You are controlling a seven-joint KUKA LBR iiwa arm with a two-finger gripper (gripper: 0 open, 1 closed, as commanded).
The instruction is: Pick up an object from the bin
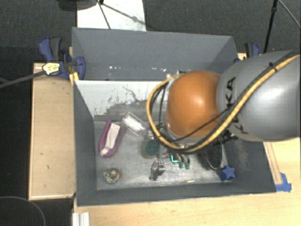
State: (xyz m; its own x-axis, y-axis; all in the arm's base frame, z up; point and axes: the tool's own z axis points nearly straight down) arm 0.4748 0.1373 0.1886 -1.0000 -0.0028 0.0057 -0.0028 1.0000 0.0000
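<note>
My gripper [176,160] pokes out under the orange wrist cover, low over the bin floor near the middle front, small green lights on its body. Just left of it lies a dark green round thing [151,148], close to the gripper; I cannot tell whether they touch. A clear plastic piece [133,123] lies behind that. Right of the gripper, partly under the arm, is a black round mesh-like thing [211,157].
A purple and pink soft thing [109,138] lies at the left of the floor, a small mottled ball [112,175] at the front left, and a blue star-shaped piece [227,173] at the front right. The arm and cover hide the bin's right middle.
</note>
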